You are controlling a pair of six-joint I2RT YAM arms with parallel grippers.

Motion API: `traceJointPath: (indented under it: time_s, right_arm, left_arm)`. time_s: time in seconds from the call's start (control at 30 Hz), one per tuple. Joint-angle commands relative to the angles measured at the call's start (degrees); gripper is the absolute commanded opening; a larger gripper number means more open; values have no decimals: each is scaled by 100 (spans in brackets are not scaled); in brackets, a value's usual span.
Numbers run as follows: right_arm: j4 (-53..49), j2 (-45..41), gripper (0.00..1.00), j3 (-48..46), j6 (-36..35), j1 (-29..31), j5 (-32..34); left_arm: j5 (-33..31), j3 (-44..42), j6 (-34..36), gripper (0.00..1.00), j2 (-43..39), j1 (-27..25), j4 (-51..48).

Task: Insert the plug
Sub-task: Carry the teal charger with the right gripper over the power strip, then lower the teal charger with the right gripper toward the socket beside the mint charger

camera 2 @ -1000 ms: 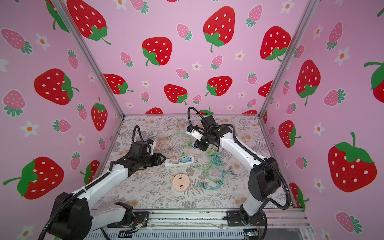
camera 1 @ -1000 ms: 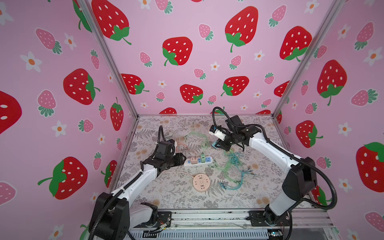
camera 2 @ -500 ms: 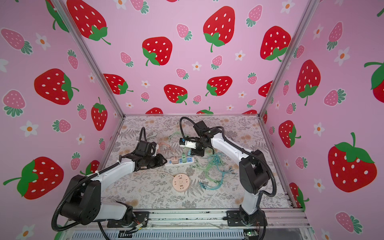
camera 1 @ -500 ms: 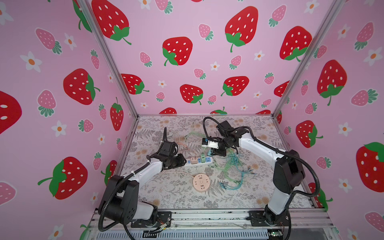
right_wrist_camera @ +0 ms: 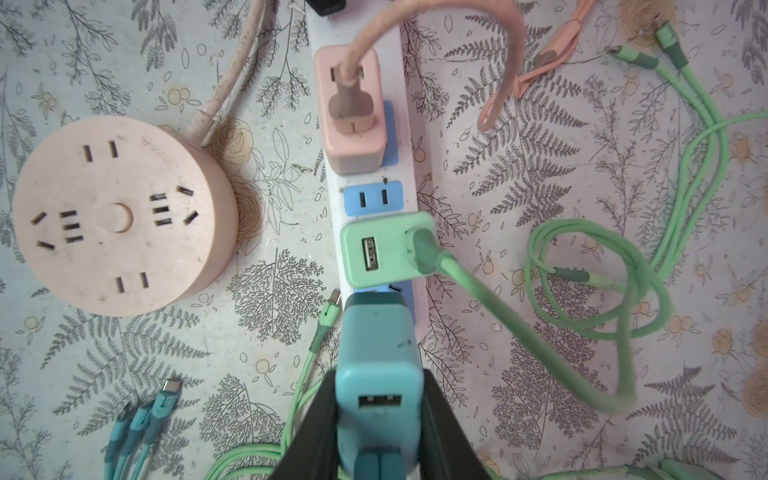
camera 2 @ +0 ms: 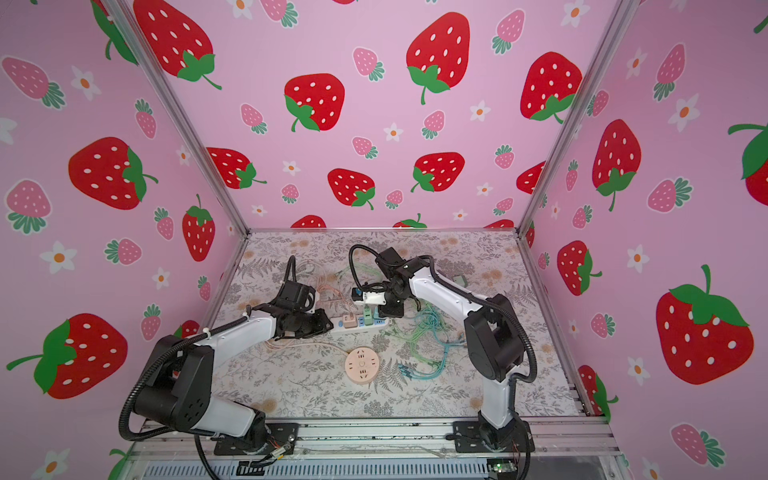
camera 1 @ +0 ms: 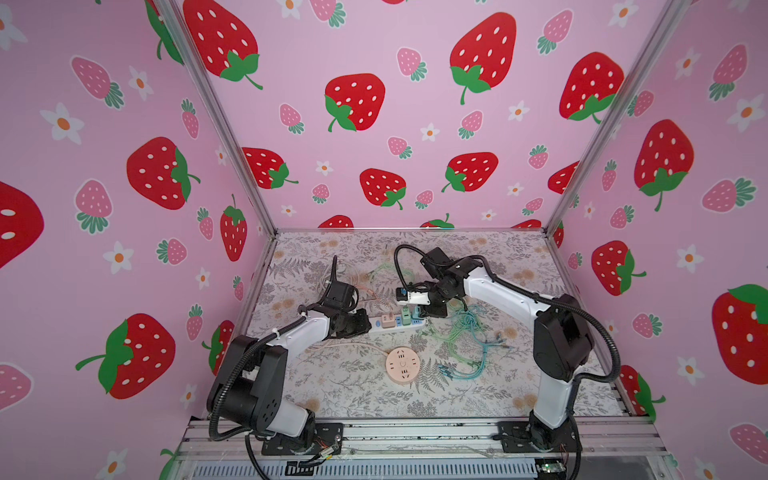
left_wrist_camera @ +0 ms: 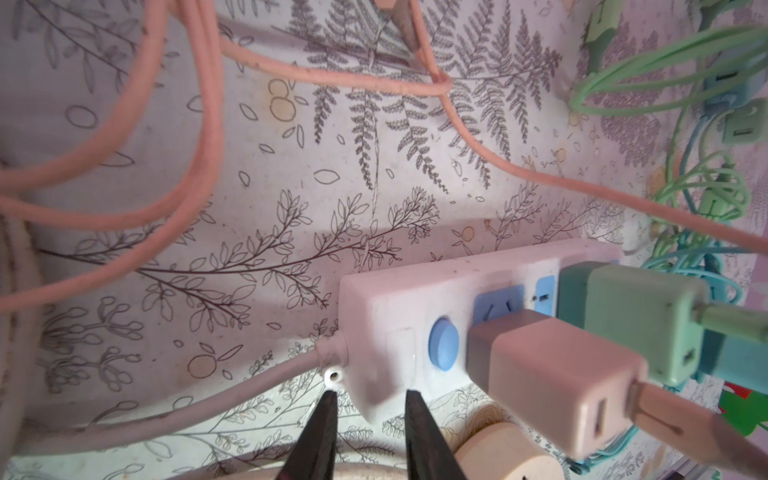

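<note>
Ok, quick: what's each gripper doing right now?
Left gripper: jaws straddle the end of the power strip; whether they grip it cannot be told.
Right gripper: closed on the blue plug.

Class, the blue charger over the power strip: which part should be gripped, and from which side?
Grip the blue charger by its two flat side faces near the USB end, from above. Fingers across the power strip clear the green charger next along it and leave the underside free to plug in.
</note>
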Motion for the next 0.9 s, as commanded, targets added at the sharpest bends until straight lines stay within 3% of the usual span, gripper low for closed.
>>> traceJointPath:
  time_s: [0.0,0.87]
  right_arm:
    - [-229,90,13,166,-199,50,14]
    - [-255,448,14,236,-166,262,444]
  left_arm:
    - [-17,211,78,29,108,21,-21]
    - [-131,245,251,24,427,26,119]
